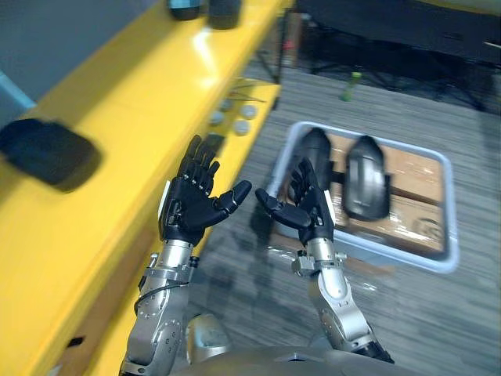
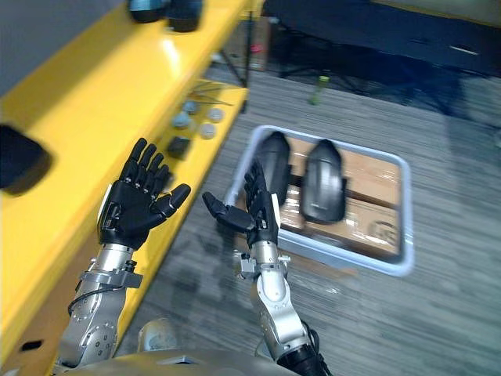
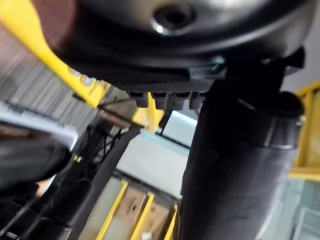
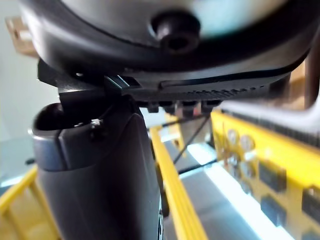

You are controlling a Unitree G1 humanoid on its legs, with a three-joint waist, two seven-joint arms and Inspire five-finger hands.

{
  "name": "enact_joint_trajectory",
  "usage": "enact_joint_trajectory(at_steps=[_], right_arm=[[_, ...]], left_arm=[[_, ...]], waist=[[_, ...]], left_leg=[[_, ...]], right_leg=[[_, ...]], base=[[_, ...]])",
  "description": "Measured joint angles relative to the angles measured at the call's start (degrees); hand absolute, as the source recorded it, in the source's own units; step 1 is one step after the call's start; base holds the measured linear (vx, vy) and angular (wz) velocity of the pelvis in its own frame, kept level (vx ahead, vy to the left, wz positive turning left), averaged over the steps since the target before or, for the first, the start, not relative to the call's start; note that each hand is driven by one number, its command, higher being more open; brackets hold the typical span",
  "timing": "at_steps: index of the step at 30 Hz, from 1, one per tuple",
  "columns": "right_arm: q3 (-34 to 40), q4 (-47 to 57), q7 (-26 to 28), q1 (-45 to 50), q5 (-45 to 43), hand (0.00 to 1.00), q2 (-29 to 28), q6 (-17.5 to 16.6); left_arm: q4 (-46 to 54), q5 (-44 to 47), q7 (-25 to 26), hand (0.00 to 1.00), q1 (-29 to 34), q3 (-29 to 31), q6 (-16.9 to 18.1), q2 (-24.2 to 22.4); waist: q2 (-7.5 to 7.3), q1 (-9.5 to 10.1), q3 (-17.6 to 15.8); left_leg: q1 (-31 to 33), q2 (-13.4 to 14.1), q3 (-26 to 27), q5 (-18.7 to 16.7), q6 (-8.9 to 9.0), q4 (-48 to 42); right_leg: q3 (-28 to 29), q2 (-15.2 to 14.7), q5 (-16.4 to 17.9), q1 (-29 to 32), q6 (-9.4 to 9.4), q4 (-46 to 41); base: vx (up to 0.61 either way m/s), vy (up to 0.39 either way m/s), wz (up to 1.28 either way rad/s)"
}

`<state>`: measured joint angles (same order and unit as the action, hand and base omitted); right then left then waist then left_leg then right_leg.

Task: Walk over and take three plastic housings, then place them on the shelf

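Two dark plastic housings [image 1: 367, 177] [image 2: 322, 180] lie side by side in a pale grey bin [image 1: 448, 205] on the floor, on cardboard; the second one [image 1: 316, 153] is partly behind my right hand. A third dark housing [image 1: 48, 153] rests on the yellow shelf [image 1: 117, 110] at the left. My left hand [image 1: 190, 201] is raised, palm inward, fingers straight and empty, beside the shelf's edge. Close to it, my right hand [image 1: 308, 205] is held up open and empty, in front of the bin's near left corner.
More dark objects [image 1: 205, 9] stand at the shelf's far end. Small round parts [image 1: 235, 119] lie on a lower yellow ledge. A green bottle [image 1: 351, 84] stands on the striped floor beyond the bin, near dark furniture legs.
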<state>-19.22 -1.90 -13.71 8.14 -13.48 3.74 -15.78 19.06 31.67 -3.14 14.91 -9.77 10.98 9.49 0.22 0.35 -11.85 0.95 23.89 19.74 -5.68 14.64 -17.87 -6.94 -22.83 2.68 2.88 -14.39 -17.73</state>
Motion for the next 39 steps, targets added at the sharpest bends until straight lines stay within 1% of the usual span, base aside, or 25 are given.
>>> enact_joint_trajectory(at_steps=[1, 2, 3, 4, 5, 6, 7, 8, 9, 12, 13, 14, 15, 17, 18, 20, 21, 23, 26, 28, 30, 31, 34, 37, 39], right_arm=[[1.89, -0.35, 1.0, 1.12, -0.41, 1.0, 2.37, 1.15], [5.47, -0.9, 1.14, 2.43, -0.44, 1.0, 5.37, 2.23], [7.51, -1.08, 1.14, 3.19, -0.41, 1.0, 6.28, 2.8], [10.21, -1.25, 1.16, 4.63, -0.26, 1.0, 7.26, 3.21], [14.19, -0.63, 1.42, 7.23, 0.35, 1.0, 7.86, 3.05], [15.44, -0.1, 1.45, 8.2, 0.84, 1.0, 7.85, 3.04], [16.71, 0.7, 1.58, 9.47, 1.49, 1.0, 7.87, 2.82], [17.16, 1.41, 1.83, 10.51, 1.4, 1.0, 7.78, 2.73], [17.12, 3.05, 2.58, 11.2, 1.38, 1.0, 7.91, 2.71], [16.61, 5.49, 3.33, 10.86, 1.89, 1.0, 8.09, 2.57], [16.63, 5.64, 2.55, 10.24, 2.72, 1.0, 8.85, 2.6], [16.48, 5.62, 1.27, 9.58, 3.88, 1.0, 8.84, 2.8], [16.48, 5.61, 0.76, 9.43, 3.84, 1.0, 8.69, 2.98], [17.49, 5.5, -2.32, 8.99, 4.24, 1.0, 8.22, 3.3], [18.1, 5.25, -3.11, 8.37, 4.32, 1.0, 8.06, 3.36], [21.4, 1.35, -8.36, 3.37, 6.36, 1.0, 7.95, 3.95], [22.64, -0.07, -9.37, 1.86, 6.37, 1.0, 7.9, 4.1], [27.54, -5.12, -13.03, -3.43, 6.42, 1.0, 7.95, 4.61], [29.64, -9.83, -15.58, -10.25, 6.12, 1.0, 10.02, 5.3], [30.83, -14.3, -16.85, -18.79, 5.62, 1.0, 16.04, 6.06], [31.18, -17.25, -17.11, -24.4, 4.26, 1.0, 20.31, 7.33], [31.0, -19.11, -16.65, -26.5, 3.43, 1.0, 21.52, 8.13], [30.88, -24.42, -16.12, -30.91, 1.13, 1.0, 24.26, 9.4], [28.96, -30.57, -15.13, -36.27, -0.92, 1.0, 26.65, 10.01], [27.48, -33.7, -14.7, -39.7, -1.03, 1.0, 28.5, 10.03]], left_arm=[[-1.87, 0.06, 0.0, 1.0, -1.14, -1.48, -0.45, -1.44], [-2.34, 0.1, -0.06, 1.0, -1.71, -4.3, -2.15, -3.51], [-2.29, 0.23, -0.33, 1.0, -2.07, -5.75, -2.56, -3.97], [-2.16, 1.1, -1.26, 1.0, -2.16, -7.39, -2.76, -4.52], [-1.48, 2.17, -2.72, 1.0, -1.97, -9.08, -2.87, -5.05], [-0.92, 2.16, -2.92, 1.0, -1.8, -9.62, -2.87, -5.01], [-0.24, 2.12, -3.32, 1.0, -1.47, -10.02, -2.84, -5.03], [-0.09, 2.17, -3.88, 1.0, -1.34, -10.05, -2.81, -4.95], [-0.07, 2.44, -4.02, 1.0, -0.71, -10.0, -2.53, -4.97], [-0.22, 2.66, -3.24, 1.0, 1.38, -9.42, -2.4, -4.89], [-0.86, 3.77, -3.14, 1.0, 2.08, -9.1, -2.39, -4.82], [-1.37, 3.96, -3.06, 1.0, 2.61, -8.28, -2.39, -4.46], [-1.76, 4.0, -3.07, 1.0, 2.86, -7.79, -2.4, -4.17], [-2.78, 4.09, -3.31, 1.0, 3.72, -5.82, -2.4, -2.69], [-3.03, 4.15, -3.29, 1.0, 3.72, -5.39, -2.41, -2.53], [-3.28, 4.14, -3.24, 1.0, 3.56, -3.64, -2.49, -0.86], [-3.28, 4.36, -3.29, 1.0, 3.42, -3.35, -2.49, -0.45], [-3.27, 4.39, -3.29, 1.0, 2.49, -2.59, -2.5, 0.71], [-3.39, 4.41, -3.27, 1.0, 1.09, -1.48, -2.88, 1.06], [-3.66, 4.26, -3.18, 1.0, -2.29, -1.13, -4.33, 1.22], [-4.02, 4.16, -3.18, 1.0, -3.8, -1.29, -6.05, 0.19], [-4.02, 4.17, -3.19, 1.0, -3.57, -1.42, -6.38, -0.11], [-5.52, 4.22, -3.28, 1.0, -3.05, -1.94, -6.41, 0.49], [-9.53, 4.39, -2.3, 1.0, -3.53, -1.7, -6.39, 1.33], [-11.45, 4.4, -2.1, 1.0, -4.16, -1.9, -6.4, 2.01]], waist=[[1.87, -1.57, 0.92], [4.06, -3.61, 1.21], [4.84, -4.24, 1.45], [4.77, -4.99, 1.42], [4.01, -5.5, 0.97], [4.22, -5.44, 1.11], [4.61, -5.4, 1.36], [4.58, -5.39, 1.43], [4.57, -4.76, 1.55], [5.17, -3.58, 1.98], [5.4, -3.44, 2.17], [5.4, -3.31, 2.25], [4.65, -3.28, 2.08], [2.69, -1.79, 2.09], [2.28, -1.63, 1.95], [1.47, -1.09, 1.47], [1.33, -0.91, 1.35], [0.38, -0.32, -0.01], [-0.33, 0.11, -2.96], [0.89, 0.89, -7.09], [2.98, 1.0, -9.86], [3.19, 1.27, -10.0], [2.79, 4.04, -10.47], [1.86, 4.97, -11.91], [1.88, 5.9, -14.04]], left_leg=[[-0.27, 2.73, -2.11, 3.67, -1.11, 2.97], [0.61, 5.15, -4.38, 8.58, -4.17, 4.28], [0.9, 5.57, -5.2, 11.7, -6.15, 4.02], [1.92, 5.93, -5.95, 15.75, -9.94, 2.62], [3.15, 4.67, -6.85, 12.87, -8.59, -0.8], [3.53, 3.31, -7.2, 11.05, -7.86, -1.88], [3.9, 0.93, -7.29, 8.71, -8.19, -2.52], [3.44, -0.64, -7.69, 6.04, -9.33, -2.28], [2.29, -3.79, -10.77, 3.65, -8.41, -0.12], [0.45, -7.04, -12.37, 0.12, -8.75, 4.58], [0.5, -7.73, -12.82, -1.79, -8.13, 5.77], [0.49, -8.87, -13.45, -3.11, -5.74, 6.06], [0.47, -9.68, -13.19, -3.04, -5.04, 5.96], [0.42, -12.23, -11.87, -3.72, -4.66, 5.33], [0.72, -12.75, -11.54, -4.11, -4.91, 4.48], [2.8, -13.48, -10.0, -6.89, -5.9, -0.35], [3.48, -13.54, -9.62, -7.54, -6.3, -1.55], [5.91, -14.3, -8.86, -9.31, -7.96, -4.64], [9.23, -14.69, -8.79, -9.57, -8.36, -7.16], [13.66, -14.91, -10.2, -9.45, -8.05, -10.86], [15.99, -14.73, -12.87, -8.69, -7.83, -12.06], [16.85, -14.74, -13.8, -8.26, -7.76, -11.97], [19.03, -14.66, -17.08, -8.2, -7.59, -12.02], [20.81, -14.67, -17.98, -8.28, -7.35, -13.1], [21.03, -14.66, -18.37, -8.28, -7.36, -13.85]], right_leg=[[-1.87, 3.2, 4.76, 0.16, -0.78, -0.43], [-3.05, 6.38, 5.73, 0.34, 0.35, -1.11], [-3.45, 7.07, 6.18, 0.03, 1.2, -1.34], [-3.96, 7.63, 6.71, -0.9, 2.21, -1.12], [-4.36, 7.66, 7.4, -1.95, 3.56, -1.08], [-4.3, 7.67, 7.56, -2.05, 3.87, -1.06], [-4.11, 8.13, 7.73, -2.02, 4.33, -0.98], [-3.64, 8.43, 7.8, -1.95, 4.65, -0.98], [-1.96, 8.63, 7.31, -1.15, 4.93, -0.07], [1.08, 9.07, 5.19, 1.64, 4.01, 1.69], [1.81, 8.79, 4.14, 2.8, 3.3, 2.08], [2.6, 7.94, 3.1, 3.39, 2.4, 2.53], [2.75, 7.22, 2.28, 3.4, 2.11, 3.0], [2.67, 5.01, -2.65, 3.39, 2.2, 6.02], [2.66, 4.58, -3.97, 3.15, 2.23, 7.02], [2.46, 3.85, -9.95, 3.04, 2.48, 10.87], [2.32, 3.8, -11.6, 3.08, 2.48, 11.94], [0.11, 3.26, -16.19, 3.31, 2.74, 15.42], [-3.86, 3.45, -15.22, 4.88, 2.57, 15.84], [-5.44, 3.68, -13.81, 6.14, 2.25, 17.09], [-7.12, 4.29, -13.98, 6.3, 2.22, 16.98], [-7.38, 4.53, -13.97, 6.81, 2.24, 16.84], [-7.79, 5.62, -13.94, 8.15, 2.66, 16.77], [-8.45, 5.66, -13.8, 9.12, 2.84, 16.12], [-8.44, 5.66, -13.65, 9.32, 3.03, 15.22]], base=[[0.01, -0.692, -0.07], [0.02, -0.624, -0.01], [0.03, -0.572, 0.08], [0.03, -0.413, -0.03], [0.02, -0.342, -0.13], [0.02, -0.284, -0.25], [0.02, -0.112, -0.27], [0.02, -0.101, -0.43], [0.01, -0.055, -0.46], [-0.02, 0.045, -0.5], [-0.05, 0.179, -0.29], [-0.06, 0.214, -0.22], [-0.08, 0.243, -0.2], [-0.09, 0.266, -0.3], [-0.1, 0.292, -0.4], [-0.14, 0.273, -0.43], [-0.16, 0.245, -0.42], [-0.16, 0.201, -0.23], [-0.15, 0.062, -0.06], [-0.13, -0.018, 0.18], [-0.12, -0.022, 0.43], [-0.1, -0.036, 0.33], [-0.03, -0.023, 0.1], [-0.04, 0.017, 0.12], [-0.05, 0.034, 0.06]])
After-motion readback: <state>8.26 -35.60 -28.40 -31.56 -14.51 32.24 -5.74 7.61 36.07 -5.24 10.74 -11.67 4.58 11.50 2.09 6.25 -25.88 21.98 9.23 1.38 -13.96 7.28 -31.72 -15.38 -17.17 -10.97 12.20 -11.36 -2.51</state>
